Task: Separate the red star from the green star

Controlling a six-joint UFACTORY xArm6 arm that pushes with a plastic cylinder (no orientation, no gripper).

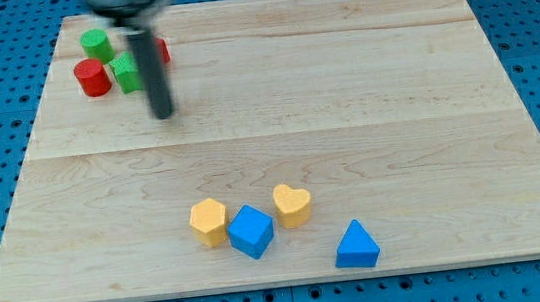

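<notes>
Nearest, at the view's bottom, a blue triangle point(357, 245), blue cube point(250, 230), yellow heart point(293, 204) and yellow block point(209, 222) sit clustered. Farther, my tip point(162, 113), a bare rod with no pincer, stands just below-right of the green star point(126, 72). The red star point(162, 51) is mostly hidden behind the rod. A red cylinder point(93, 78) and green cylinder point(95, 44) sit beside them.

The board point(346, 113) is pale, matt, grained wood; the blue cube point(250, 231) looks smooth, perhaps painted.

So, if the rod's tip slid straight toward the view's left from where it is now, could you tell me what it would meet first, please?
Probably nothing: my tip sits below the cluster, so the green star and red cylinder lie above that line. The wooden board looks free leftward to its edge, though depth is hard to judge.
</notes>
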